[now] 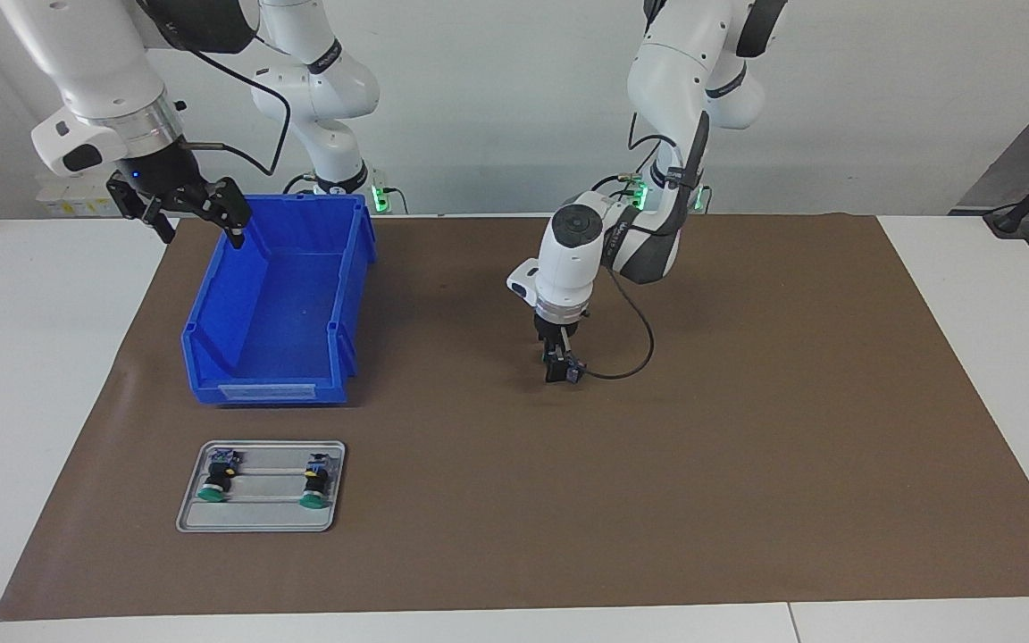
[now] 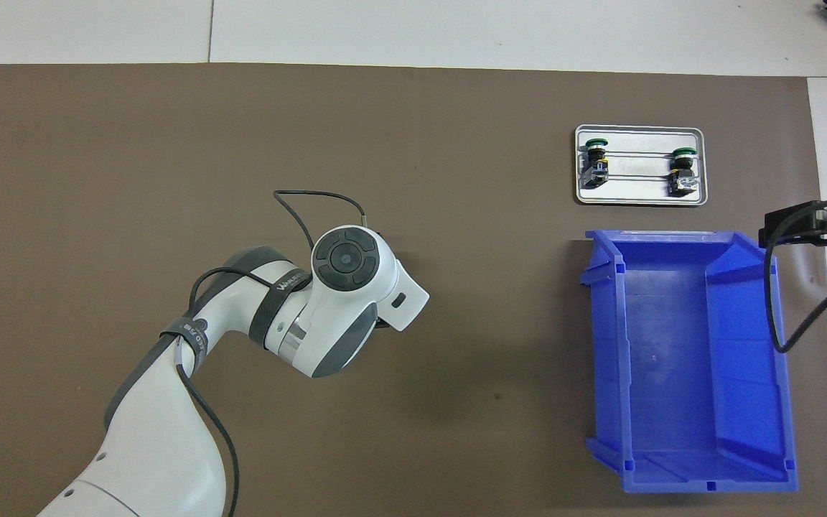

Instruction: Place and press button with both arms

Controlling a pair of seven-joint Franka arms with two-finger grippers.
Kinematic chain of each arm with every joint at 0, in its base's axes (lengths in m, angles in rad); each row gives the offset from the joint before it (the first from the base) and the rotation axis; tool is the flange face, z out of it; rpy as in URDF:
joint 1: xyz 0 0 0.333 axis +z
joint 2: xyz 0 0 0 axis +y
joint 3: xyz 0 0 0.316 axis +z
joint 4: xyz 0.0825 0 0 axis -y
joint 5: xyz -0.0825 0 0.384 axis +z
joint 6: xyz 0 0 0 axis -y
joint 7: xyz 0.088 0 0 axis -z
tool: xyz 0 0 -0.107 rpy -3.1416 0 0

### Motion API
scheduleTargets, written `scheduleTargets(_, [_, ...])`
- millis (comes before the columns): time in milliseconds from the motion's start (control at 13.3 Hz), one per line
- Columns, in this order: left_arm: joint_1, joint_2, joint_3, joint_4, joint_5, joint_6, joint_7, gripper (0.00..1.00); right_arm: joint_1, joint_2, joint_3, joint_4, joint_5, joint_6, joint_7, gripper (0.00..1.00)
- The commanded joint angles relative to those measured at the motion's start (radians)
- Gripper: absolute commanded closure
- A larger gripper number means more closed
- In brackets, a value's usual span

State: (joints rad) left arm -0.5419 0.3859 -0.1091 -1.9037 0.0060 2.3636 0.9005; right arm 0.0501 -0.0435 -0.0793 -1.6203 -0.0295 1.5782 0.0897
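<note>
Brown matting [image 1: 747, 446] covers the middle of the white table [image 1: 970, 295], with a plain pale wall at the robots' end. Near the centre of the mat, the left gripper [image 1: 559, 357] points straight down over a button [image 1: 566, 370] that stands on the mat; its fingers sit just above or at the button, and I cannot tell whether they are apart or closed on it. From overhead the arm's wrist hides both. The right gripper [image 1: 184, 210] waits in the air over the corner of a blue bin [image 1: 278, 313] at the right arm's end of the table, fingers spread wide and holding nothing. Farther from the robots than the bin lies a small metal tray [image 1: 260, 521] with two more buttons, one [image 1: 215, 478] beside the other [image 1: 315, 482], lying on their sides with the green caps away from the robots.
</note>
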Motion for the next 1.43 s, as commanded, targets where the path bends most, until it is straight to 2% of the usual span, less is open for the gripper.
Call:
scheduleTargets(0, [0.023, 0.01, 0.005, 0.028, -0.008, 0.006, 0.018, 0.01, -0.013, -0.016, 0.012, -0.012, -0.001, -0.009, -0.021, 0.0])
scheduleTargets(600, [0.089, 0.002, 0.006, 0.058, -0.008, 0.008, 0.026, 0.01, -0.013, -0.016, 0.012, -0.012, -0.001, -0.009, -0.021, 0.0])
scheduleTargets(1351, [0.059, 0.005, 0.0, 0.048, -0.008, 0.046, 0.11, 0.01, -0.013, -0.016, 0.012, -0.012, -0.001, -0.009, -0.021, 0.0])
